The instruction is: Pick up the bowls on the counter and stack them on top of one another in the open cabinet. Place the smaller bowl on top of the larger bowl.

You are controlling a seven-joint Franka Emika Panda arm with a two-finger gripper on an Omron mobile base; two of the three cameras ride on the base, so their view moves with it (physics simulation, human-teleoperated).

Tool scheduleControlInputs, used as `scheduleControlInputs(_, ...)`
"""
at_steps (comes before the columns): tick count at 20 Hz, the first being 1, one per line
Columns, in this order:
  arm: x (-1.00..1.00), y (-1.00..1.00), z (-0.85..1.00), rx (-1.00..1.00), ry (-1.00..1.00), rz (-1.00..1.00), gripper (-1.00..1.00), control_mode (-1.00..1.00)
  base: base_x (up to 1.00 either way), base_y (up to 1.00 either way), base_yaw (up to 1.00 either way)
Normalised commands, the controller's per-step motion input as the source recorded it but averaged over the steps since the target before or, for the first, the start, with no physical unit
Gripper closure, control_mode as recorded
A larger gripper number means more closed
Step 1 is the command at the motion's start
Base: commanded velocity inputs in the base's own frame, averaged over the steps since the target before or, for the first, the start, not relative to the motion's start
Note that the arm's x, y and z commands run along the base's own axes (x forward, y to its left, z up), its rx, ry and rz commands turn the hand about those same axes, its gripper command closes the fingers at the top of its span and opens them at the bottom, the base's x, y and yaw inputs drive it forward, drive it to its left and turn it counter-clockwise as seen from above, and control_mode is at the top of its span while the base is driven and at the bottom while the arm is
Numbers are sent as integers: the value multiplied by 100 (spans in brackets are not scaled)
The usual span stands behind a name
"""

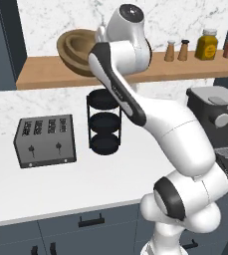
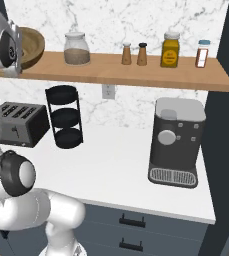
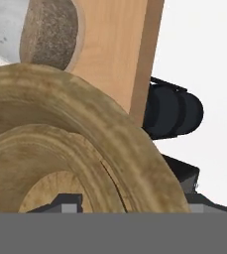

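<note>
Two brown wooden bowls with visible grain sit one inside the other in the hand view: the wide, deep larger bowl (image 3: 130, 149) carries the small shallow smaller bowl (image 3: 50, 163) in its hollow, so the stack looks already made, as the task asks. From the left base view the larger bowl (image 1: 74, 50) is at the long light-brown wooden shelf board (image 1: 41, 74) against the white marble wall, near its left end, tilted a little with its mouth towards the arm. The two-finger gripper (image 3: 130, 208) is close over the bowls, and I cannot tell if its fingers are apart or closed, because only their dark tips show at the bottom edge. So I cannot say whether the hand still holds the bowls or has let them go. For leaving, the free room is towards the robot, above the long white worktop (image 1: 85, 184); the black three-tier stand (image 1: 104, 122) and the grey toaster (image 1: 45, 140) stand below, and a round glass jar (image 2: 77, 49) is just beside the bowl on the shelf
</note>
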Motion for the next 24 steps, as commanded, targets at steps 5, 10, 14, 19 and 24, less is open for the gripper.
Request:
scheduleControlInputs(5,72,11,0,-5,0,0,100,-100,0,0,0)
scheduleControlInputs(10,66,0,-15,0,0,0,100,-100,0,0,0)
scheduleControlInputs(14,38,0,-53,2,0,0,100,-100,0,0,0)
scheduleControlInputs(19,45,0,-40,1,0,0,100,-100,0,0,0)
scheduleControlInputs(24,51,14,-29,0,0,0,-100,-100,0,0,0)
